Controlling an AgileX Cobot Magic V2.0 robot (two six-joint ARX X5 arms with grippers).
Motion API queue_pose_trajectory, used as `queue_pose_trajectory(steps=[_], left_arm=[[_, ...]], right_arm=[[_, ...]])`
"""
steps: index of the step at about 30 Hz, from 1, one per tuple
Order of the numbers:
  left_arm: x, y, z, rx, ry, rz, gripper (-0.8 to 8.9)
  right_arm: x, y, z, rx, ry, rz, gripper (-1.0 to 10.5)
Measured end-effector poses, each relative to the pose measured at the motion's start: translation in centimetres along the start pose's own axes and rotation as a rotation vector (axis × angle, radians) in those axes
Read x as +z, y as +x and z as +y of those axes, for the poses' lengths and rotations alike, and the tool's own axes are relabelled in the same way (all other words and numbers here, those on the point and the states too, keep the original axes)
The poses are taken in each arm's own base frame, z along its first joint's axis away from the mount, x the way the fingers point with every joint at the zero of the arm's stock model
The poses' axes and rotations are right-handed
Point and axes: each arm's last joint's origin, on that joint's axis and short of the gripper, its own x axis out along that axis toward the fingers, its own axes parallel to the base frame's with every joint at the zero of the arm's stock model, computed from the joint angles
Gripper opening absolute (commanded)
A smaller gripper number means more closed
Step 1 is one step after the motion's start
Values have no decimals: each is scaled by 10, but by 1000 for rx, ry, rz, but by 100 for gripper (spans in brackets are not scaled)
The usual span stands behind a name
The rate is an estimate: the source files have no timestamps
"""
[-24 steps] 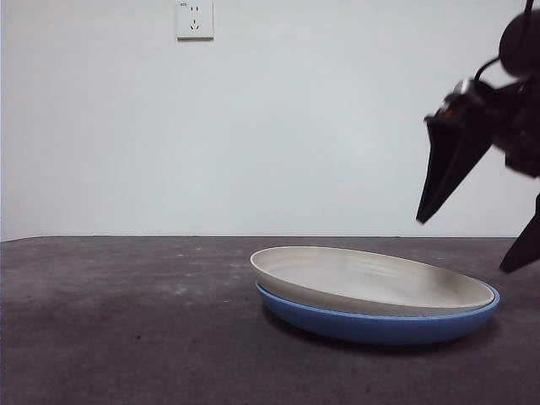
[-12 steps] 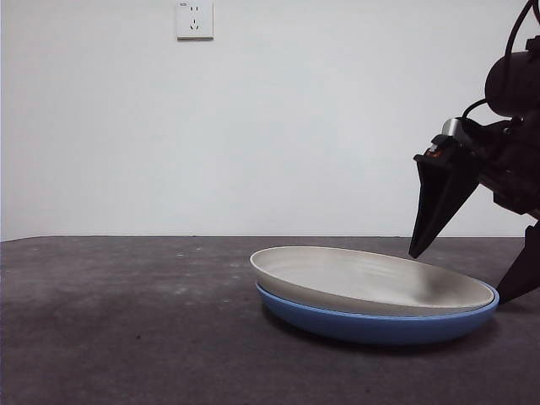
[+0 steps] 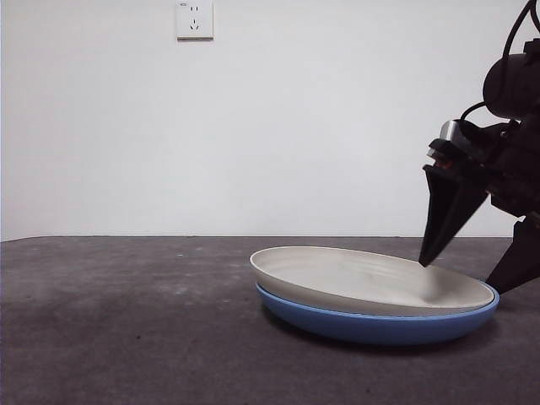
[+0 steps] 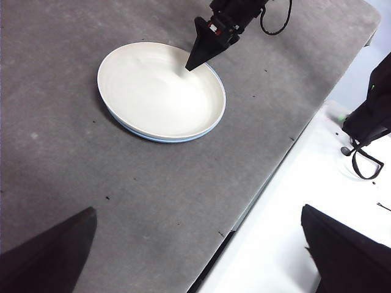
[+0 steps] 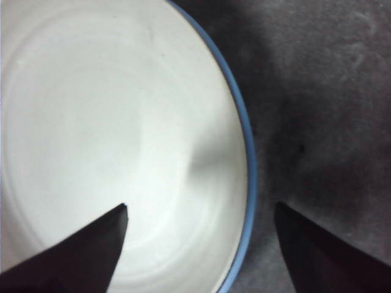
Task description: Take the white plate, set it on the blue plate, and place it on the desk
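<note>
The white plate [image 3: 371,283] lies nested in the blue plate [image 3: 380,327] on the desk [image 3: 126,321], right of centre. My right gripper [image 3: 460,277] is open and low at the stack's right side. One jaw hangs over the white plate's inside and the other sits outside the rim. The right wrist view shows the white plate [image 5: 116,122] and the blue plate's edge [image 5: 247,159] between the jaws of the right gripper [image 5: 201,206]. My left gripper [image 4: 197,210] is open, high over the desk and far from the white plate [image 4: 160,90].
A wall socket [image 3: 194,18] is on the white wall behind. The desk's edge [image 4: 269,183] runs beside a white surface holding a black device [image 4: 366,122]. Bare desk lies left of the plates.
The right gripper came down and a little to the left, from above the plates to straddling their right rim. The plates have not moved.
</note>
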Motion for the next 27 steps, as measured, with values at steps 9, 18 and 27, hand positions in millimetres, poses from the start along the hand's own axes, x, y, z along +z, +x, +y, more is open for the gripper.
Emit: queue_pose_trajectory(steps=[9, 18, 27], left_arm=[[0, 0, 0, 0, 0, 0, 541], [0, 0, 0, 0, 0, 0, 540], [0, 0, 0, 0, 0, 0, 540]], right_arm=[[0, 6, -4, -18, 11, 16, 33], [0, 7, -6, -59, 27, 20, 10], [14, -6, 8, -74, 39, 39, 9]])
